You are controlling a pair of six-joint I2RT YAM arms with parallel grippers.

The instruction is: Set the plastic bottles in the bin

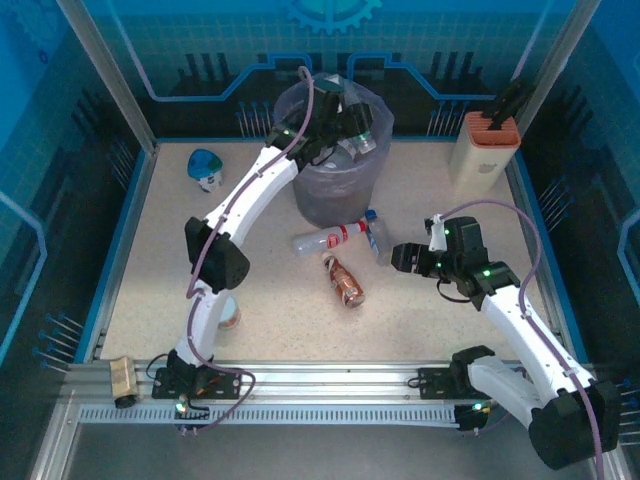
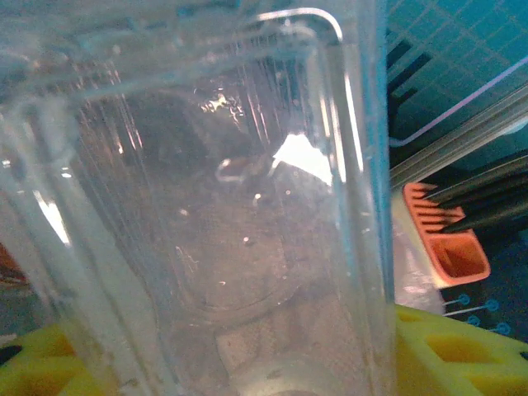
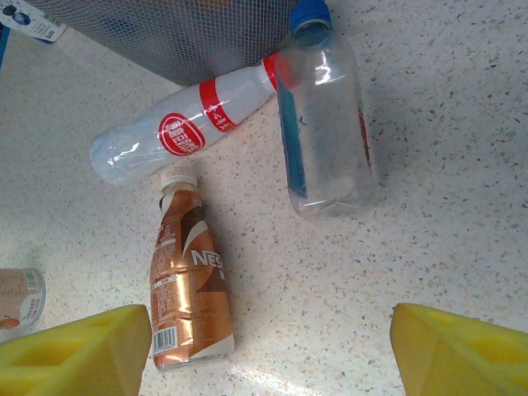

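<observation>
The bin [image 1: 330,190], a grey bucket with a translucent liner, stands at the back centre. My left gripper [image 1: 345,130] hangs over its mouth, shut on a clear plastic bottle [image 2: 214,206] held between the yellow fingers [image 2: 450,351]. Three bottles lie on the table in front of the bin: a clear one with a red label [image 3: 186,132], a clear one with a blue cap [image 3: 326,124] and a copper-brown one [image 3: 186,289]. My right gripper [image 3: 268,355] hovers open just right of them, the copper bottle beside its left finger [image 3: 74,355].
A beige block with an orange slotted top [image 1: 485,145] stands at the back right. A small white object with a blue top [image 1: 206,168] sits back left. A short round tin [image 1: 228,315] lies by the left arm's base. The bin's mesh wall [image 3: 165,33] is close behind the bottles.
</observation>
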